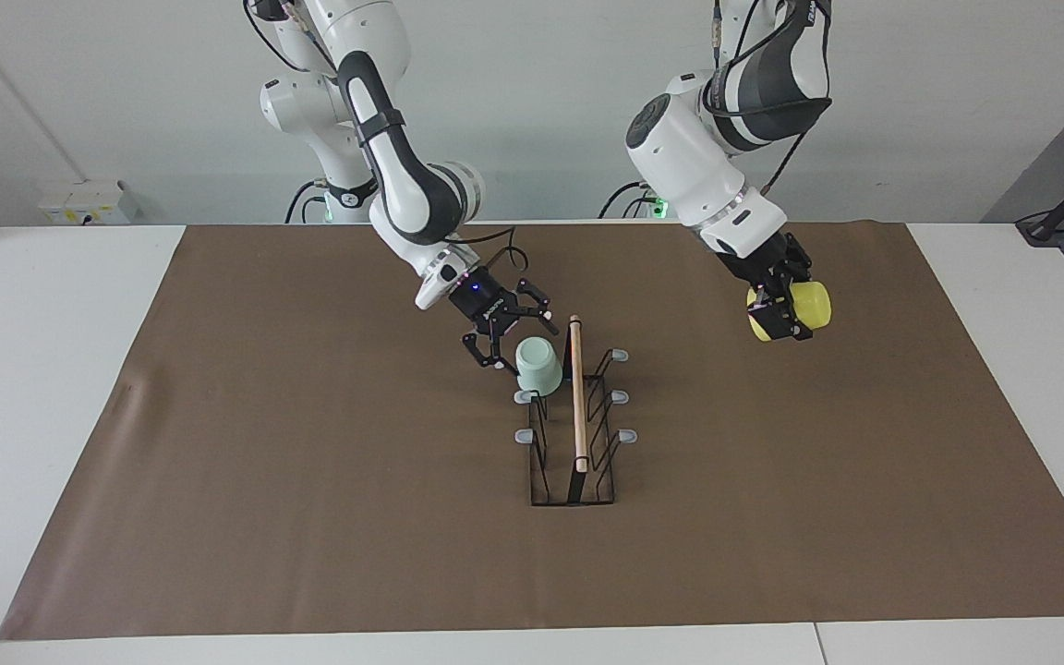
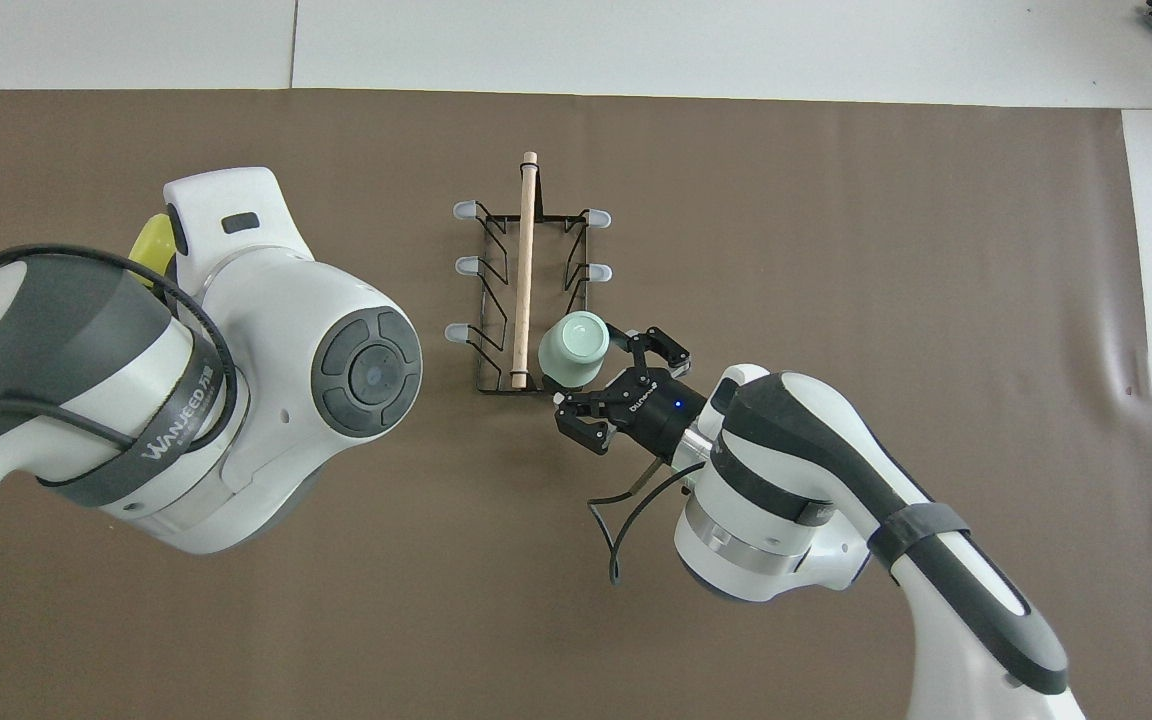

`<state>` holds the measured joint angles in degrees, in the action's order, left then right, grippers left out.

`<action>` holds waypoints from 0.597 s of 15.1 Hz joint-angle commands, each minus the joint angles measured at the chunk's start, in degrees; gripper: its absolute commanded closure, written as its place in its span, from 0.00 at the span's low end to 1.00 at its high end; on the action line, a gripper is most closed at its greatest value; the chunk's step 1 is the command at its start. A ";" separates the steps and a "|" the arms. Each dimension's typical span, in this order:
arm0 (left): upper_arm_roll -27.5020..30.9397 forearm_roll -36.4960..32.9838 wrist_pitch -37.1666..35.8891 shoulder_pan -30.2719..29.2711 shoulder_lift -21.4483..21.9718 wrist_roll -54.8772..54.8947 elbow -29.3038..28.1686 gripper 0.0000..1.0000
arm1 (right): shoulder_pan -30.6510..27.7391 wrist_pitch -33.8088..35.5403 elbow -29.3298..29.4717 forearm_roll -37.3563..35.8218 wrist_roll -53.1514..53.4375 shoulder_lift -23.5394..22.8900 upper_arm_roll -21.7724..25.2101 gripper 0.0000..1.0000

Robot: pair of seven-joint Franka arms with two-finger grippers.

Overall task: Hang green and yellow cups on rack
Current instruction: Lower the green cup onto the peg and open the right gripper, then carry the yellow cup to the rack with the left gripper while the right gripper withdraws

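Facing view: green cup [image 1: 538,366] hangs upside down on the rack's [image 1: 574,434] prong nearest the robots, on the side toward the right arm's end of the table; right gripper [image 1: 501,340] stands just beside it with jaws spread wide, holding nothing; left gripper [image 1: 779,312] is in the air over the brown mat [image 1: 310,517], toward the left arm's end, fingers clamped on the yellow cup [image 1: 811,306], which lies tilted on its side.

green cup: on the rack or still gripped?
On the rack. The green cup sits mouth-down on the prong nearest the robots; the right gripper stands open beside it.
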<state>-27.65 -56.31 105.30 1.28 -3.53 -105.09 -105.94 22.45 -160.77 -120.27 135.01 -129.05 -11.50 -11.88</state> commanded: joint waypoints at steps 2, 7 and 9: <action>0.58 -3.02 -1.51 2.67 -1.48 -3.71 1.53 1.00 | -0.56 -3.57 4.33 0.87 2.57 1.83 -0.51 0.00; 0.58 -6.80 -1.85 6.98 -3.94 -8.29 2.59 1.00 | -4.33 -3.32 6.97 -11.04 3.28 1.75 -0.51 0.00; 0.49 -6.80 -1.86 8.12 -4.03 -9.16 2.50 1.00 | -6.87 -2.79 6.98 -20.18 3.11 1.74 -0.51 0.00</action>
<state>-27.68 -61.73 105.13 7.27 -6.17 -112.63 -105.09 18.37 -163.53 -113.79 121.71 -126.54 -9.63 -11.73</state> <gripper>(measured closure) 0.330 0.000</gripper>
